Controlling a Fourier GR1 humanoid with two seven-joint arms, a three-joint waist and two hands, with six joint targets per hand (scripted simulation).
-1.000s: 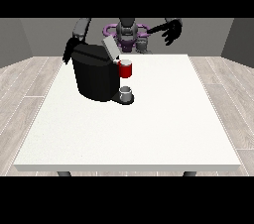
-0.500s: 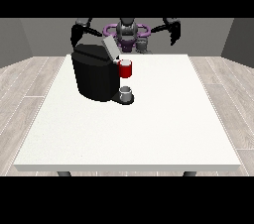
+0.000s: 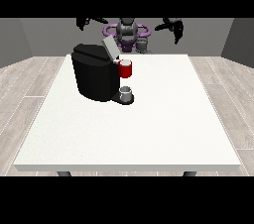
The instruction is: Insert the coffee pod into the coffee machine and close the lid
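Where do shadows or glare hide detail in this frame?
Front view: lighting is flat with no glare on the white table; the black coffee machine reads as one dark mass, its surface detail lost; both hands are small dark shapes against the grey wall.

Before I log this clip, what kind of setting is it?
Probably a bare test room set up for a coffee-making task: a large white table on wood-plank flooring with plain grey walls, and only a black coffee machine on it, facing right in the front view.
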